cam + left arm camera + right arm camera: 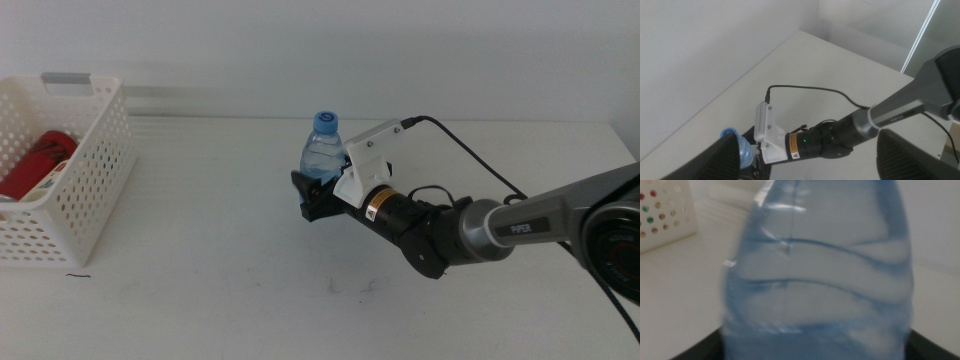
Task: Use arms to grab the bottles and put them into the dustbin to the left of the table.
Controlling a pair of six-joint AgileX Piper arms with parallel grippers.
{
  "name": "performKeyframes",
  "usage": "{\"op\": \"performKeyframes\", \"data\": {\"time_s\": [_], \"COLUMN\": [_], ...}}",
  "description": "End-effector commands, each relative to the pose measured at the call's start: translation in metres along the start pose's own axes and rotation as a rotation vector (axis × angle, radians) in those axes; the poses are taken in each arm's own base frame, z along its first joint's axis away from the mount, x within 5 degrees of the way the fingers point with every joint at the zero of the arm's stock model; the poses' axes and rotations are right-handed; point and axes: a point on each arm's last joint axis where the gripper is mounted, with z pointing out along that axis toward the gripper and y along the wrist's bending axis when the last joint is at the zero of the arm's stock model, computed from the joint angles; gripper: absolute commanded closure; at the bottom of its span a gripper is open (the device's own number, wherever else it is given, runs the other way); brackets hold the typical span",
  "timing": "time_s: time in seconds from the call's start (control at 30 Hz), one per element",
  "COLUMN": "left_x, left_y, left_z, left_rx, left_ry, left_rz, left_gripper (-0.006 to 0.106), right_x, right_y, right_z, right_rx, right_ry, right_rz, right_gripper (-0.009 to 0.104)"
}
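Observation:
A small clear water bottle [322, 148] with a blue cap stands upright near the middle of the white table [200, 290]. My right gripper [313, 195] comes in from the right and is opening around the bottle's lower part, one dark jaw on each side. In the right wrist view the bottle [817, 275] fills the picture between the jaws. The white perforated dustbin [95, 170] stands at the left edge, and a red can [38, 160] lies inside it. My left gripper [807, 137] is open, high above the table and out of the middle view.
The left wrist view looks down on the right arm [840, 137], its white housing [765, 135] and black cable, with the bottle's cap [730, 134] below. A corner of the dustbin [660, 210] shows behind the bottle. A white wall borders the table's far side.

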Motion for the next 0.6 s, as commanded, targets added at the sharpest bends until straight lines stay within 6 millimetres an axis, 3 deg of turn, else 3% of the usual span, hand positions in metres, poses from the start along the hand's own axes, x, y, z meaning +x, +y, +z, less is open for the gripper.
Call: {"op": "performKeyframes", "data": {"time_s": [0.0,0.03,0.07,0.17,0.27,0.43,0.57], "left_x": [-0.001,-0.001,-0.001,-0.001,-0.001,-0.001,-0.001], "left_y": [-0.001,-0.001,-0.001,-0.001,-0.001,-0.001,-0.001], "left_z": [-0.001,-0.001,-0.001,-0.001,-0.001,-0.001,-0.001], "left_rx": [0.001,0.001,0.001,0.001,0.001,0.001,0.001], "left_ry": [-0.005,-0.005,-0.005,-0.005,-0.005,-0.005,-0.005], "left_rz": [-0.003,-0.003,-0.003,-0.003,-0.003,-0.003,-0.003], "left_gripper": [0.007,0.007,0.007,0.007,0.007,0.007,0.007], "right_x": [0.005,0.002,-0.003,-0.027,-0.064,-0.137,-0.193], "right_y": [0.002,0.001,0.001,-0.001,-0.002,-0.001,0.002], "right_z": [-0.004,-0.006,-0.010,-0.025,-0.053,-0.125,-0.201], "right_rx": [0.013,0.020,0.027,0.064,0.111,0.174,0.205], "right_ry": [0.153,0.188,0.228,0.343,0.465,0.582,0.580], "right_rz": [0.016,0.025,0.031,0.074,0.101,0.109,0.104], "right_gripper": [0.019,0.007,0.003,0.003,0.004,0.004,0.004]}}
